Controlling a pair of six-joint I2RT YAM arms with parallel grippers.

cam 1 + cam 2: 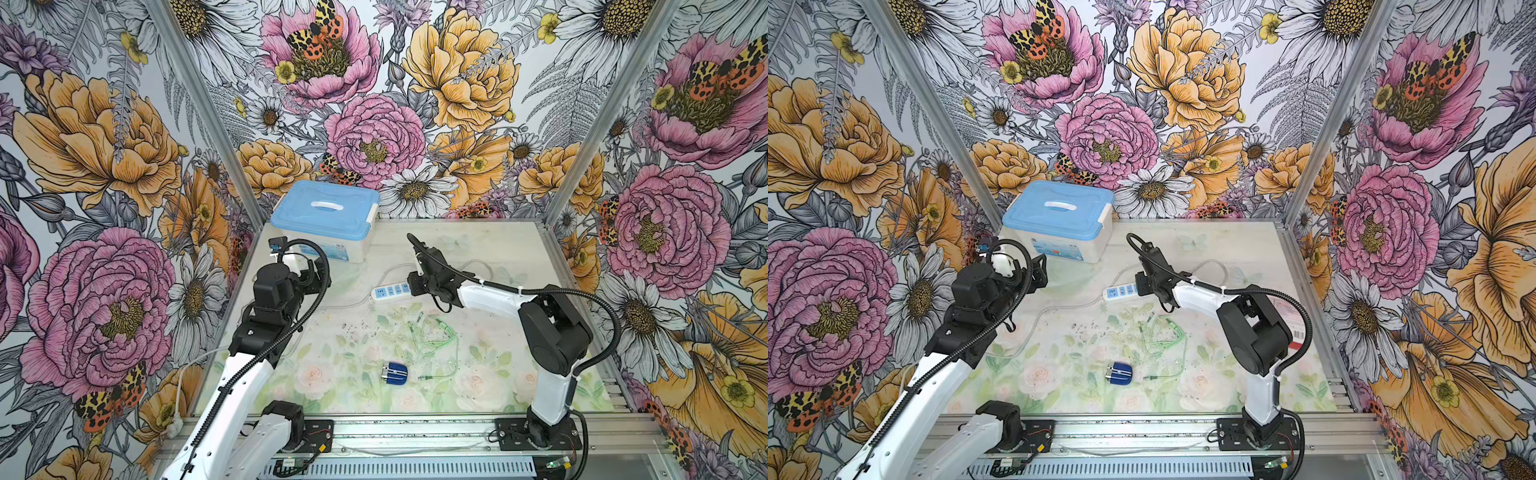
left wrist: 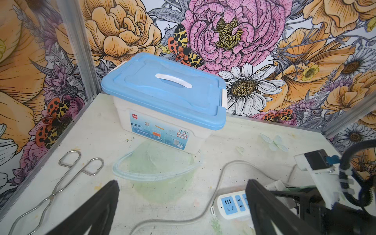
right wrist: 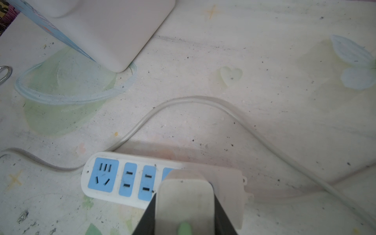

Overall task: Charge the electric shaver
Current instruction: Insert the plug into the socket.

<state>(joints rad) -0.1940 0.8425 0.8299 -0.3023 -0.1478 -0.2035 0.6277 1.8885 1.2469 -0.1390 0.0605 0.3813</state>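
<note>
My left pincer (image 2: 182, 183): spread wide, empty.
My right pincer (image 3: 184, 196): pinching the white charger adapter (image 3: 183, 188) at the power strip (image 3: 122, 179).
Electric shaver (image 1: 394, 372): lying alone near the desk's (image 1: 498, 257) front edge, mid-width.

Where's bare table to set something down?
Bare: back right, between the blue-lidded box and the right wall; front strip left of the electric shaver. Crowded: the middle, with power strip, its cord, green cable and the right gripper shut on the charger adapter.
</note>
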